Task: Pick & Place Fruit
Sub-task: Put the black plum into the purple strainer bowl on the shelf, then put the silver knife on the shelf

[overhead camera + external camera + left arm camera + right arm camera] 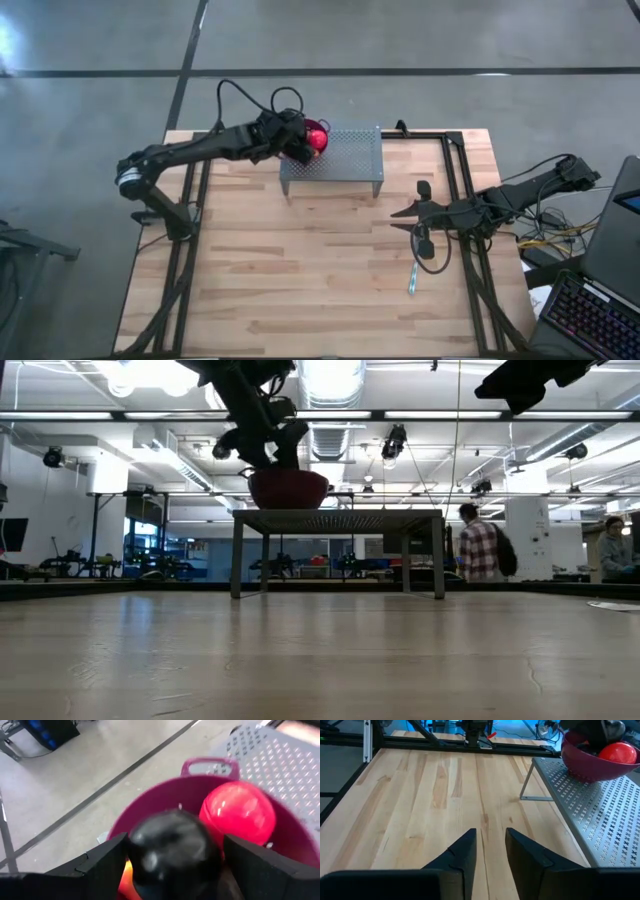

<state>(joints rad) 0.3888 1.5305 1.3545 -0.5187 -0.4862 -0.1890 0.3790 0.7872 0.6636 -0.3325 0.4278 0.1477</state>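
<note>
A: Start with the big things. What's on the worktop (pixel 300 290)?

B: A perforated metal stand (pixel 345 160) at the back, and on its left end the purple bowl (pixel 150 815). The left gripper (pixel 172 862) hangs right over the bowl, jaws spread either side of a dark ball (pixel 172 852). Whether they pinch it or have just let go, I can't tell.

A: And the rest of the fruit?

B: A red ball (pixel 237 812) lies in the bowl beside the dark one, and something orange (pixel 125 875) shows underneath.

A: How would they handle?

B: Probably light, hard and glossy, so apt to slip or roll. I'd take each across its widest middle.

A: The other arm?

B: The right gripper (pixel 490 847) waits over bare wood at the right, jaws nearly together with a narrow gap, pinching nothing.
</note>
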